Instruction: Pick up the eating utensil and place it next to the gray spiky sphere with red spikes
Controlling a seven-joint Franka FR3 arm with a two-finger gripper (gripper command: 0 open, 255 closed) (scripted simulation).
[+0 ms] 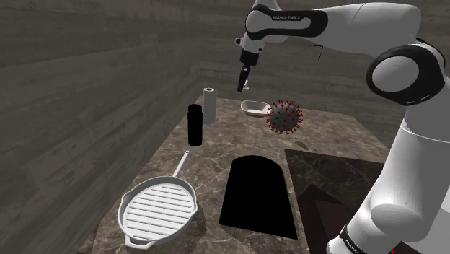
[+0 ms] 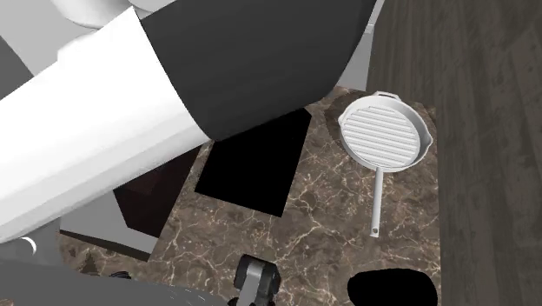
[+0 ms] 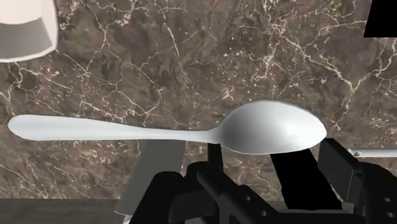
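A pale grey spoon (image 3: 254,130) lies crosswise in my black gripper (image 3: 215,159), bowl between the fingers and long handle out to one side. In the shoulder view the gripper (image 1: 245,76) hangs well above the far end of the marble counter (image 1: 216,155), pointing down. The grey sphere with red spikes (image 1: 285,117) rests on the counter below it and toward the shoulder view's right. A small white dish (image 1: 254,108) touches the sphere's far left side, and its corner (image 3: 22,28) appears beyond the spoon's handle.
A black cylinder (image 1: 195,125) and a white cylinder (image 1: 209,104) stand left of the sphere. A white ribbed grill pan (image 1: 159,211) lies at the counter's near left end. A black area (image 1: 258,195) cuts into the middle of the counter. Walls close the left and back.
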